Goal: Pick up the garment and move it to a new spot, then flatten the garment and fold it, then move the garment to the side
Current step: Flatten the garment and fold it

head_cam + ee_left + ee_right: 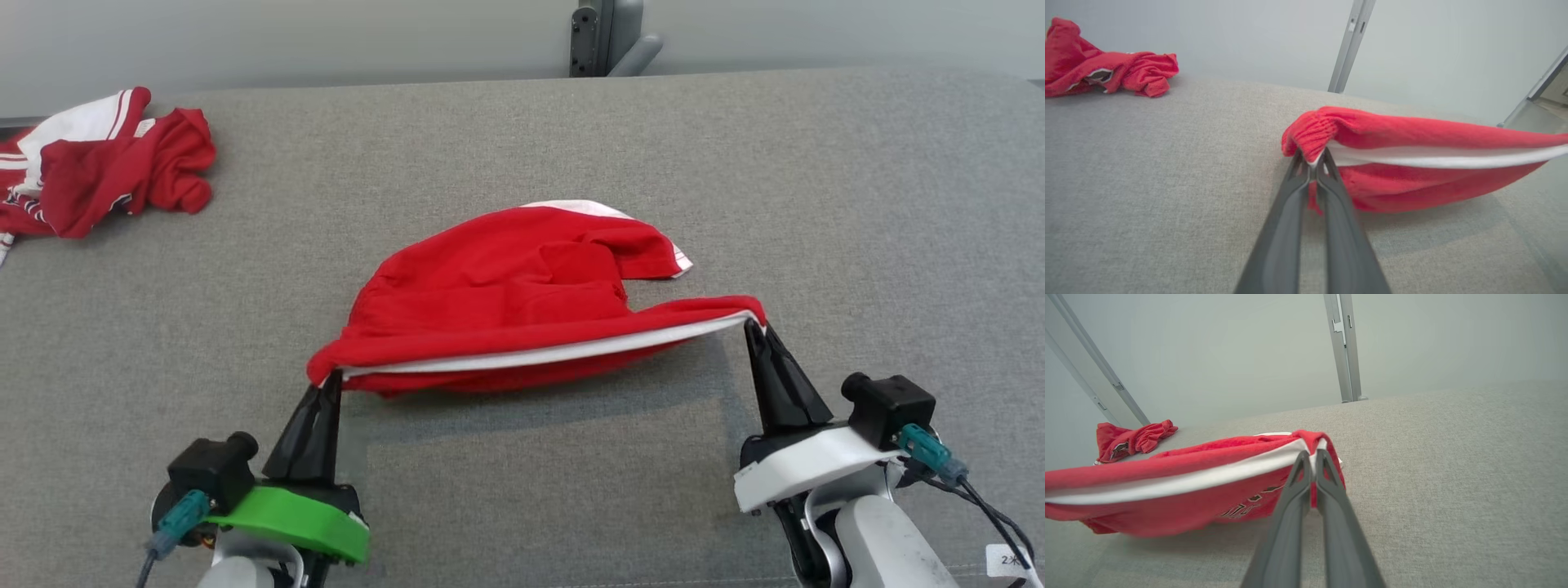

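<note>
At the bottom of the head frame, my left gripper (pixel 331 382), on its green mount at lower left, and my right gripper (pixel 753 327), on its white mount at lower right, are each clenched on a corner of the red garment (pixel 522 286), with cloth pinched between the tips. The garment's near edge, red with a white band along it, stretches in a shallow sagging line between the two grips. It is held clear of the grey fabric tabletop (pixel 522 490), which carries a shadow beneath it. In my left wrist frame the gathered red corner bunches over the closed fingertips at centre, and the white band runs off to the right edge. In my right wrist frame the other corner wraps the fingertips at centre and the band runs off to the left. Dark lettering shows there on the hanging underside, too blurred to read. Beyond the lifted edge, the rest of the garment lies heaped on the tabletop at the centre of the head frame, with white trim at its far right side. Farther back, in the upper left of the head frame, a second red-and-white garment (pixel 98 163) lies crumpled on the tabletop, well apart from the first. At top centre, a grey metal post (pixel 604 37) stands behind the tabletop's far edge against a pale wall (pixel 326 33).
</note>
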Available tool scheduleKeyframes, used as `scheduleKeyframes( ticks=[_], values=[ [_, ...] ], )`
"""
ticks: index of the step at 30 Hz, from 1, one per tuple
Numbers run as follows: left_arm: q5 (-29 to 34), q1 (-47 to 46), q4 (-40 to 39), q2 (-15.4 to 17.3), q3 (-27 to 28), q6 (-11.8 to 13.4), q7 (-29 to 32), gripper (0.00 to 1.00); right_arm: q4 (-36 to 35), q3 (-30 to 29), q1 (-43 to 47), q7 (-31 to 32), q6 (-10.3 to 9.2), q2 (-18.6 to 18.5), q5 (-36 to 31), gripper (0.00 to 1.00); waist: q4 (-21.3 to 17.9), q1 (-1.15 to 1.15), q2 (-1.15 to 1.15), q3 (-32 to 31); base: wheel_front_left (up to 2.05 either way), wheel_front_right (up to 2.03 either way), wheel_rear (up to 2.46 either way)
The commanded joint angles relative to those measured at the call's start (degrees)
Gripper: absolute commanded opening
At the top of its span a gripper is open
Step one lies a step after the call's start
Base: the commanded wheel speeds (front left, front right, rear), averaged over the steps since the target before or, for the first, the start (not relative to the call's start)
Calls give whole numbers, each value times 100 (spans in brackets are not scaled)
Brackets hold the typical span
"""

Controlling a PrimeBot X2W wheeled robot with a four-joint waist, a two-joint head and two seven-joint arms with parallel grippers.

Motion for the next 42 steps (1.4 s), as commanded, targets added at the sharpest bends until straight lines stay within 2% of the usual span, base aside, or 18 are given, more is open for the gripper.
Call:
scheduleKeyframes(
  ticks=[1, 14, 20, 23, 28, 32, 33, 39, 42],
  values=[
    [-64, 86, -264, 33, 92, -9, -16, 0, -139, -49, 45, -23, -6, -24, 54, 0, 25, 0, 0, -156, 0, 0, 0],
    [-857, 383, -2812, -23, 231, -10, 1, 0, -1640, -82, 297, -23, -6, -22, 688, 0, -274, 0, 0, -790, 0, 0, 0],
    [-1224, 240, -3783, 125, 293, 15, 416, 0, -2366, -211, 429, 130, -6, -130, 958, 0, -414, 0, 0, -809, 0, 0, 0],
    [-1204, -55, -3995, 309, 331, 40, 729, 0, -2607, -268, 301, 317, -6, -240, 944, 0, -462, 0, 0, -685, 0, 0, 0],
    [-1580, -986, -3695, 416, 257, 24, 1356, 0, -2406, -155, -370, 593, -3, -453, 707, 0, -522, 0, 0, -211, 0, 0, 0],
    [-1669, -2288, -3008, 607, 180, 4, 1858, 0, -1863, 110, -1513, 723, -3, -627, 579, 0, -600, 0, 0, 391, 0, 0, 0],
    [-1669, -2288, -3008, 607, 180, 4, 1858, 0, -1863, 110, -1513, 723, -3, -627, 579, 0, -600, 0, 0, 391, 0, 0, 0],
    [-1487, -4644, -1575, 836, -49, -7, 2439, 0, -659, 268, -3741, 497, -3, -432, 630, 0, -839, 0, 0, 1288, 0, 0, 0],
    [-1270, -5753, -912, 983, -192, -10, 2443, 0, 19, 170, -4749, 217, -3, -261, 463, 0, -990, 0, 0, 1628, 0, 0, 0]
  ],
)
